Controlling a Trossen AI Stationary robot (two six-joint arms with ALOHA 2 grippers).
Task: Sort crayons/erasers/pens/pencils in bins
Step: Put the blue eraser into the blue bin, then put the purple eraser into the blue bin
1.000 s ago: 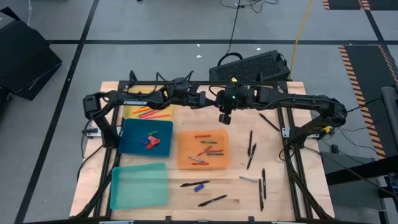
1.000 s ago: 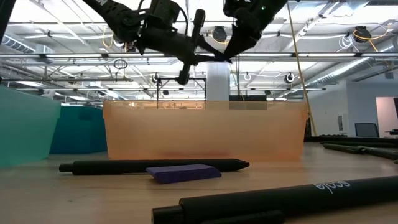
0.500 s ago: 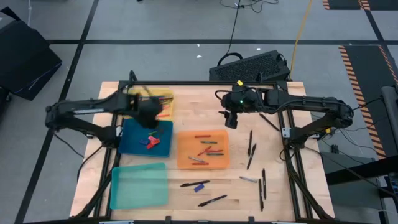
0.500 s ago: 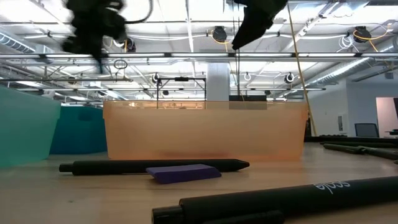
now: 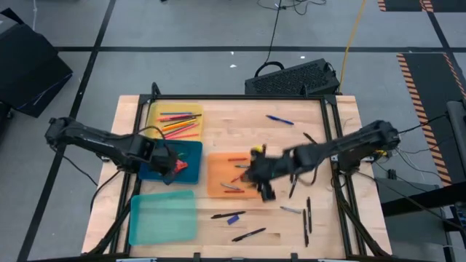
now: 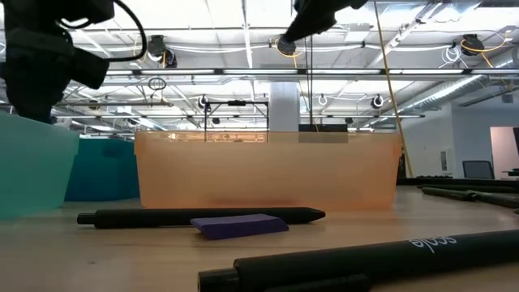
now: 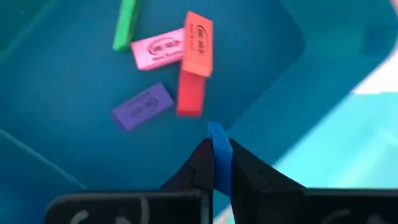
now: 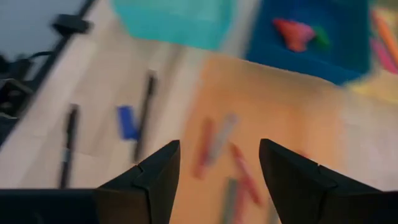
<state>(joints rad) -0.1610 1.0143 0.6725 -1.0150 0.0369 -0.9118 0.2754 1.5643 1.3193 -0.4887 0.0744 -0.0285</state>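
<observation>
Over the dark blue bin (image 7: 74,155), left gripper (image 7: 219,163) is clamped on a blue eraser (image 7: 219,158), above the pink, orange and purple erasers (image 7: 158,48). Right gripper (image 8: 217,163) hangs half open, empty, above the orange bin (image 5: 218,186).

The left arm reaches in from the left edge of the tabletop, elbow bent, its wrist tipped down. The left gripper (image 5: 169,164) has its fingers pressed together on a small blue eraser (image 7: 218,155). The right arm stretches from the right side toward the middle, held well above the table. The right gripper (image 5: 261,177) points downward with its fingers (image 8: 155,174) about half open, holding nothing.
</observation>
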